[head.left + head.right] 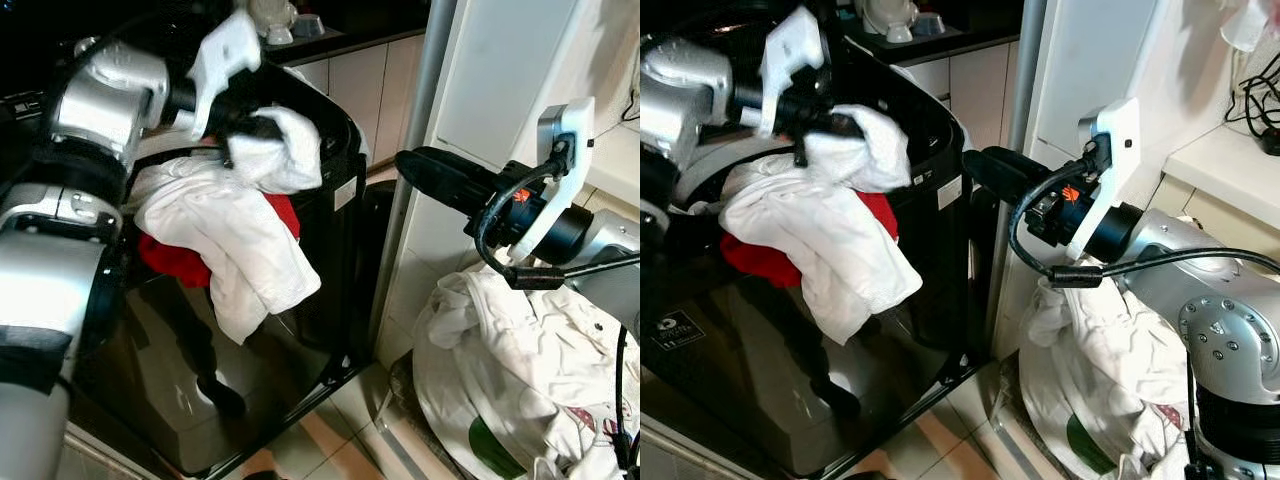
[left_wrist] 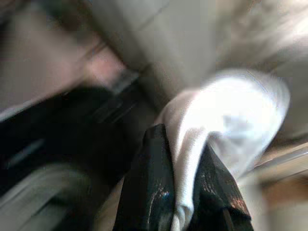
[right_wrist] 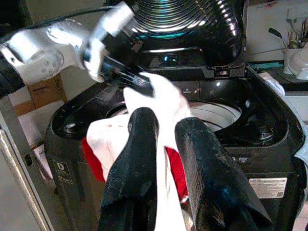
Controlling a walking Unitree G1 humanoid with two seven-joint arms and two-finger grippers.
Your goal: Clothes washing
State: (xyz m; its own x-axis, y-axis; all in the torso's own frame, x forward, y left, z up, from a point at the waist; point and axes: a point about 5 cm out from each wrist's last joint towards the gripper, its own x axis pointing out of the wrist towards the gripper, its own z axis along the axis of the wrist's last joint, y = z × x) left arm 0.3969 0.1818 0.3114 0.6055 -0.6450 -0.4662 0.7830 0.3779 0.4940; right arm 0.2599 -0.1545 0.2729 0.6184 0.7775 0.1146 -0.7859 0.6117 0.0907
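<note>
- Over the rim of the glossy black washing machine (image 1: 330, 180), in the left eye view, the left gripper (image 1: 262, 128) pinches a bunched white garment (image 1: 285, 150) above the drum opening; soft white cloth (image 1: 230, 240) and a red garment (image 1: 170, 255) hang crumpled over the front edge.
- Right eye view: the right gripper (image 1: 990, 170) hovers beside the machine's corner, close to a pale upright panel (image 1: 1090, 60); below its arm lies a heap of rumpled white laundry (image 1: 1100, 370) with a green patch.
- Left wrist view, blurred: two shiny black fingers (image 2: 147, 192) squeeze a fold of white fabric (image 2: 231, 115) between them.
- Right wrist view: the right fingers (image 3: 134, 168) stand apart with nothing clamped; past them sit the machine's curved raised lid (image 3: 192, 24), the pale drum ring, and a cardboard box (image 3: 45, 89) to one side.
</note>
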